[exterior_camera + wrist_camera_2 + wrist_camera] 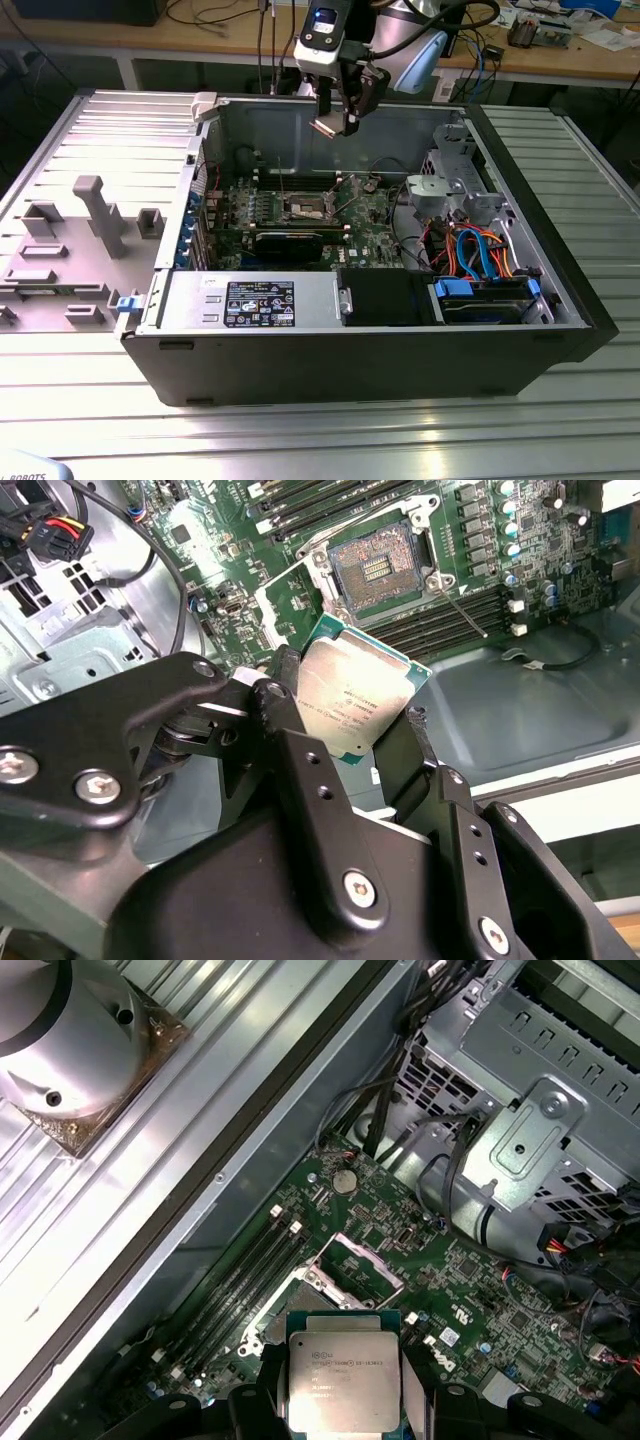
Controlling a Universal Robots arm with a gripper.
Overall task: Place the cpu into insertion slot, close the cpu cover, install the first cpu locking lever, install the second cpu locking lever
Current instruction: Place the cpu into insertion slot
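Between my jaws, clamped by two opposite edges, sits the cpu, held high inside the open computer case. Well below my jaws lies the insertion slot, its dark centre exposed; the cpu cover beside it looks swung open, I think.

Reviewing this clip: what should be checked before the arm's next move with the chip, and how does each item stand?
1. Grip: ok. The pincer clamps the cpu by two opposite edges.
2. Insertion slot free: ok. Its dark centre lies bare in the second wrist view.
3. Cpu cover out of the way: ok. It is tipped up beside the slot.
4. Cpu at the slot: not ok. It hangs well above the board in the exterior view.
5. Chip's corner marks matched to the slot: cannot tell.
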